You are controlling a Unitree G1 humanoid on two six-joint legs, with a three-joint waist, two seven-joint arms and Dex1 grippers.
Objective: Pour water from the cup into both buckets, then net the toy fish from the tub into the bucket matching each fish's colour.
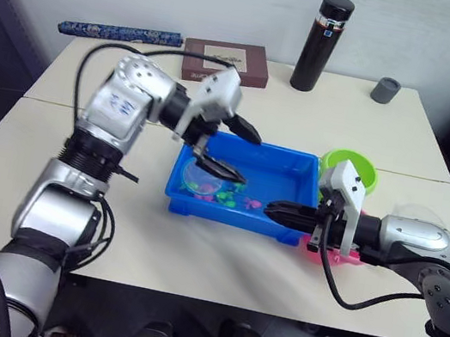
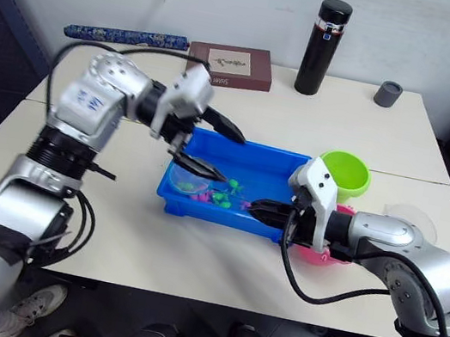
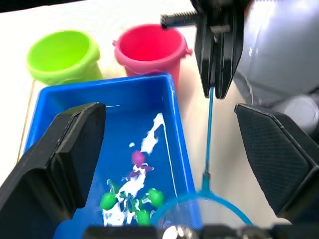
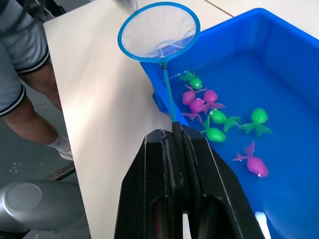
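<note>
The blue tub (image 1: 295,165) sits mid-table with several small green and magenta toy fish (image 4: 214,112) in its water. My right gripper (image 1: 270,208) is shut on the net's thin handle at the tub's front right. The net (image 4: 159,31) has a light-blue hoop that hangs empty over the tub's front left corner. My left gripper (image 1: 249,158) hovers open above the tub's left half, holding nothing. The lime green bucket (image 1: 349,168) stands just right of the tub. The pink bucket (image 3: 152,50) is beside it, mostly hidden under my right wrist. A clear cup (image 2: 412,217) peeks out behind my right forearm.
Along the table's far edge are a black flask (image 1: 321,44), a small grey cap (image 1: 385,89), a brown box (image 1: 227,60) and a blue patterned roll (image 1: 118,31). A person's leg (image 4: 25,74) stands by the table's near side.
</note>
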